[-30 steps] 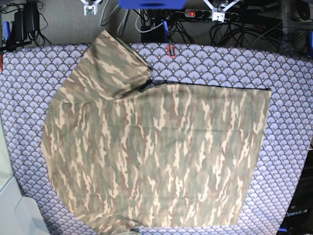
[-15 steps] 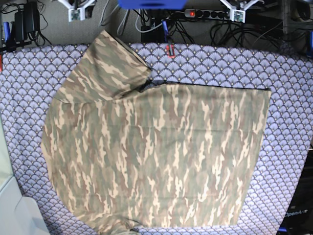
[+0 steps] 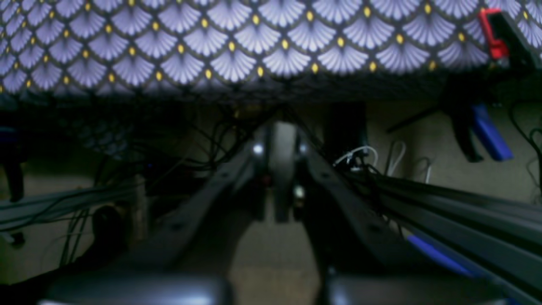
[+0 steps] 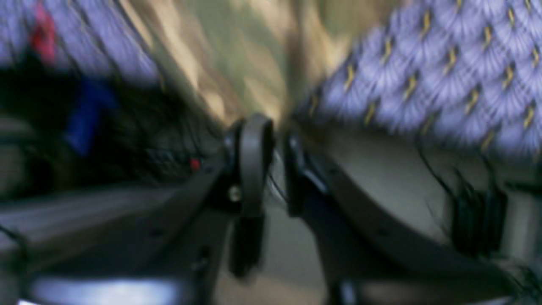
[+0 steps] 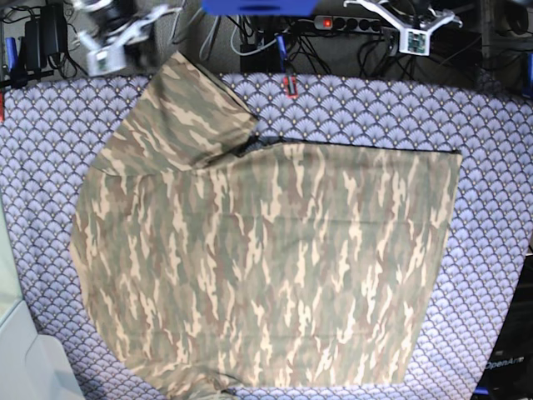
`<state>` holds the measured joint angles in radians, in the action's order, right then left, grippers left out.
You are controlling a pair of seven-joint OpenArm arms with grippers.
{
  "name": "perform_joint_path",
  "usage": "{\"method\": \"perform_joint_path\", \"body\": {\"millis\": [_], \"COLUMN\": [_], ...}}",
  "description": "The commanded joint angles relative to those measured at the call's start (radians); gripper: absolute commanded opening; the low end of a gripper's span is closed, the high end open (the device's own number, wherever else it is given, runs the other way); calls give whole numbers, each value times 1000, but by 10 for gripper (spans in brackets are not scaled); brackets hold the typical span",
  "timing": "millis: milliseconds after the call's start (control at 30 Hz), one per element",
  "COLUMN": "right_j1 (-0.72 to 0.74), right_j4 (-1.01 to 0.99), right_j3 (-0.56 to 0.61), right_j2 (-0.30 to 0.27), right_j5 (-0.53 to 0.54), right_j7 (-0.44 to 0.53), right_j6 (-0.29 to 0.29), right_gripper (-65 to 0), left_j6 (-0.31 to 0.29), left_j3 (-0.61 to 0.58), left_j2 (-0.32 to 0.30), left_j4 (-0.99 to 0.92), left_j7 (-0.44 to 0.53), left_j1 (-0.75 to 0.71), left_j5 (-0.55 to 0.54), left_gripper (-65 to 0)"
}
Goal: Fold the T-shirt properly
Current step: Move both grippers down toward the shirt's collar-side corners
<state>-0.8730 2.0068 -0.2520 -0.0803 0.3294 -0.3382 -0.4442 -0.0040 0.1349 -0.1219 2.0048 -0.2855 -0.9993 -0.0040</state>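
While you look at the base view, the T-shirt (image 5: 258,250) lies spread flat on the purple scale-patterned table cloth (image 5: 491,150), covering most of the middle, with one sleeve folded up toward the far left corner and a dark inner edge showing at the collar. Your right gripper (image 5: 112,46) sits at the far edge on this view's left, tilted and blurry, just beside the sleeve's top corner. Your left gripper (image 5: 414,33) hangs over the cables beyond the far edge on this view's right, well apart from the shirt. You can't read either jaw gap from up here.

Over on the left wrist view, the fingers (image 3: 283,169) point toward the table cloth's (image 3: 237,46) hanging edge, above the floor and cable clutter. They look close together with nothing between them, but it's dark and soft, so you can't tell if they're fully closed. A red clamp (image 3: 491,34) grips the cloth edge at top right.

On the right wrist view it's heavily smeared. The two fingers (image 4: 252,161) stand a narrow gap apart, empty, aimed at the T-shirt (image 4: 220,59) draped at the table edge.
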Motion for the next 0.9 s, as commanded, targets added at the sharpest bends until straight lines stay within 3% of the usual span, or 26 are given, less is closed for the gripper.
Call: {"method": "perform_joint_path", "body": {"millis": [0,67,133,300,433,567,700,867], "right_j1": [-13,-4,27,166,254,311,315,338], "right_j4": [16,15,12,1,-7,-25,-30,-117], "right_j3": [-51,-126,-195,-226,-240,-249,-249,-249], "right_j2": [-5,-6,-19,-83,-77,-75,-74,-52], "right_j5": [73,187,281,380,388,389,389,391], "right_j7": [18,1,-77,-408,-553,-635,-648,-652], "right_j6": [-63,-152,-254,-254,-254,-254,-254,-254], "right_gripper": [-495,-465,-442,-425,-425,-424,-423,-423], "left_j6": [5,6,6,6,2,-1,-1,-1], "left_j3": [1,2,13,53,116,225,335,404], "left_j2": [-3,-3,1,6,5,-8,-49,-89], "left_j4": [20,20,20,20,18,18,15,12], "left_j7": [19,19,25,21,19,-77,-237,-326], "left_j1": [-16,-13,-10,38,59,112,173,210], "left_j5": [3,3,2,2,-60,-222,-382,-475], "left_gripper": [-520,-438,-377,-376,-374,-373,-373,-373]}}
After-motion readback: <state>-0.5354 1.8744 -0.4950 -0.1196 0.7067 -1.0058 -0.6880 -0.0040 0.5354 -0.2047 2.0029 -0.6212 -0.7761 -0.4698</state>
